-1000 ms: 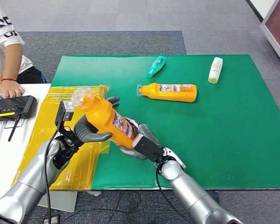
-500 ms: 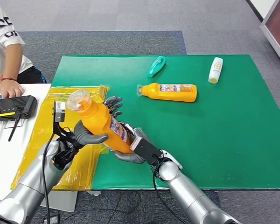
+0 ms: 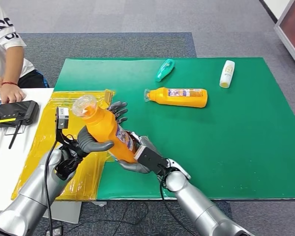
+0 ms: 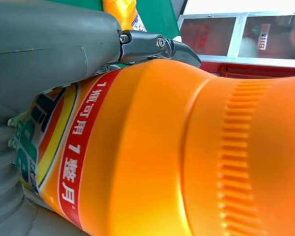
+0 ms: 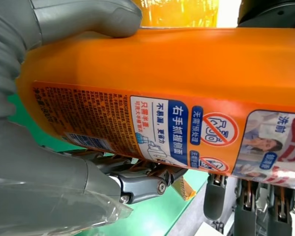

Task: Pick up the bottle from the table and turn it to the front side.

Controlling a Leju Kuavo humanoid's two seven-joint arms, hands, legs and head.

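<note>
Two hands grasp the bottle (image 3: 108, 131) above the counter (image 3: 227, 147): left hand (image 3: 87, 141) around its shoulder, right hand (image 3: 138, 156) at its base. Expect smooth, stiff, slippery plastic, probably weighty. Grip the ribbed shoulder and label when you turn it.

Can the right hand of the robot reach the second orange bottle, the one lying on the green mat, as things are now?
Probably not yet. The right hand grips the base of the lifted orange bottle, which the left hand also holds. The path over the green mat to the lying orange bottle looks free, but the hand is occupied.
</note>
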